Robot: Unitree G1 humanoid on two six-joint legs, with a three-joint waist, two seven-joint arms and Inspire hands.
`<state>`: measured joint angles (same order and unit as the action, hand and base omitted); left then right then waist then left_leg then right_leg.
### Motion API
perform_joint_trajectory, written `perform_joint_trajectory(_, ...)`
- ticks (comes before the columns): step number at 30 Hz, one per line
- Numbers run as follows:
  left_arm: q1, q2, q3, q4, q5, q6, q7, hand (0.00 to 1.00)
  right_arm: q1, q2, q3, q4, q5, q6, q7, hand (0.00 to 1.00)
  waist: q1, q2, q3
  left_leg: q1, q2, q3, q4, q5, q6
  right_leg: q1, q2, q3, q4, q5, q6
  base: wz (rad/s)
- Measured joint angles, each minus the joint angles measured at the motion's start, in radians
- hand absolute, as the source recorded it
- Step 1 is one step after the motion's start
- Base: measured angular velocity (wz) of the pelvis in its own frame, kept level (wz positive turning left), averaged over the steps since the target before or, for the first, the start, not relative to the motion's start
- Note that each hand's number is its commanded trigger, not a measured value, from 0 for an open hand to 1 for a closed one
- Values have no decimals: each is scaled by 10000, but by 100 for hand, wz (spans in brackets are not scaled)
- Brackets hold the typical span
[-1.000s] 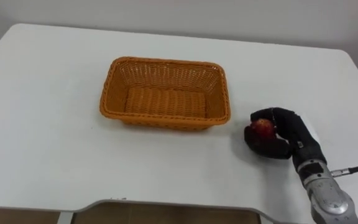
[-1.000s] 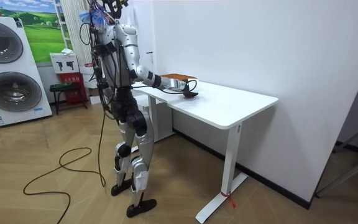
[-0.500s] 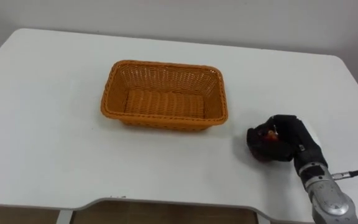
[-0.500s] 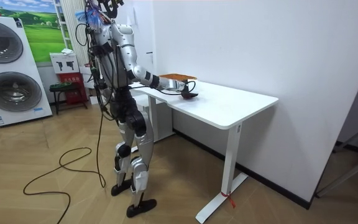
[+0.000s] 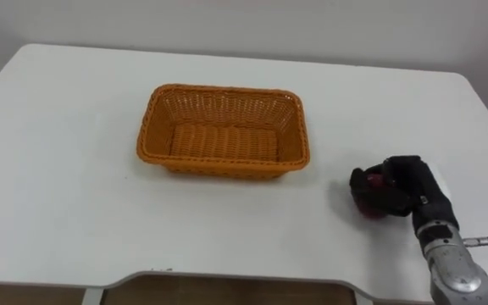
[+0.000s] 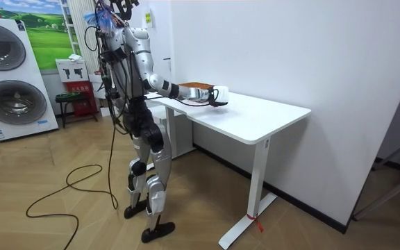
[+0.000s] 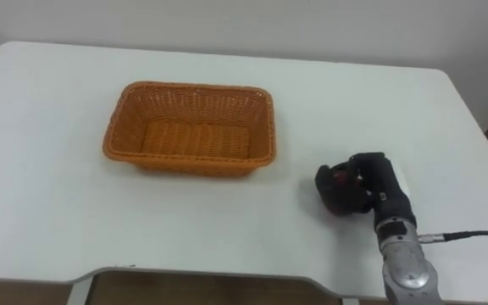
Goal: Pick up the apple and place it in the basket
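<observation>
The right hand (image 5: 403,188) has curled tighter round the apple (image 5: 370,204) and risen slightly, the empty wicker basket (image 5: 224,88) lying to its left, a little farther back.

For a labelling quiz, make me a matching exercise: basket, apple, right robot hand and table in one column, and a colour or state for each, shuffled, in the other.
1. basket
2. apple
3. right robot hand
4. table

a. white, bears the basket
b. black, curled round the fruit
c. orange wicker, empty
d. red, held in the fingers

Pairs: 1-c; 2-d; 3-b; 4-a
</observation>
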<state>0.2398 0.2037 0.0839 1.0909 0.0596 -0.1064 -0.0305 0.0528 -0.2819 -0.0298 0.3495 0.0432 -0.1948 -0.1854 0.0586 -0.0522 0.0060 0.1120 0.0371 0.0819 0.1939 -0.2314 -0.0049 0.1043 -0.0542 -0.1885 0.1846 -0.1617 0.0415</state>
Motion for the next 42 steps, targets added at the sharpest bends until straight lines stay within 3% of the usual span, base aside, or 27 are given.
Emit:
perform_joint_trajectory(5,9,-12,123,-14,220,134,108,0,-42,-229,-574,-2071,111,-7,-637,100,-33,-18,-7,-72,5,-12,-119,23,-30,-76,23,-2,-15,-1,0,0)
perform_joint_trajectory(11,-132,-19,98,-2,125,137,463,0,-361,-275,-556,-2686,128,-8,-857,100,31,-149,5,-81,8,-21,-54,26,-29,-90,21,-8,-10,-1,0,0)
perform_joint_trajectory(17,-141,-110,96,31,169,157,503,0,-605,-275,-427,-3639,-37,3,-889,100,66,-37,24,-201,9,-6,-91,26,-29,-221,23,-26,-15,-1,0,0)
perform_joint_trajectory(20,-254,-267,120,30,198,160,476,0,-1105,-278,-238,-3657,-447,22,-813,100,96,-57,4,-202,15,10,-86,27,-29,-232,22,-37,-11,0,0,0)
perform_joint_trajectory(27,-322,-224,93,103,120,288,361,0,-2080,-361,593,-3658,-1279,226,-495,100,369,-98,-15,-139,19,-40,-74,29,-28,-195,23,-48,-14,0,0,0)
perform_joint_trajectory(32,-338,-141,99,89,134,436,168,0,-2442,-360,888,-3614,-1272,621,13,100,666,-181,33,-268,19,-143,-27,29,-28,-211,21,-112,-15,0,0,7)
perform_joint_trajectory(36,-425,-103,109,14,133,576,177,0,-2801,-361,900,-3470,-1239,665,282,100,774,-262,83,-407,18,-298,62,30,-30,-225,20,-219,-28,0,0,10)
perform_joint_trajectory(37,-437,-93,98,-6,143,595,177,0,-2849,-362,915,-3428,-1200,670,322,77,819,-268,80,-424,18,-306,67,30,-30,-233,20,-237,-29,0,0,6)
perform_joint_trajectory(38,-479,-93,93,-32,164,640,181,0,-2924,-362,1016,-3373,-1043,712,367,29,874,-274,75,-451,18,-310,73,32,-33,-255,20,-238,-28,0,0,0)
perform_joint_trajectory(39,-508,-94,91,-32,190,650,184,0,-2945,-361,1094,-3372,-948,769,371,0,884,-277,73,-465,18,-310,74,34,-36,-272,20,-239,-28,0,0,0)
perform_joint_trajectory(42,-617,-100,89,-44,279,759,177,0,-3112,-359,1563,-3173,-905,1079,696,0,1032,-284,67,-482,19,-303,97,36,-40,-327,17,-257,-9,0,-1,0)
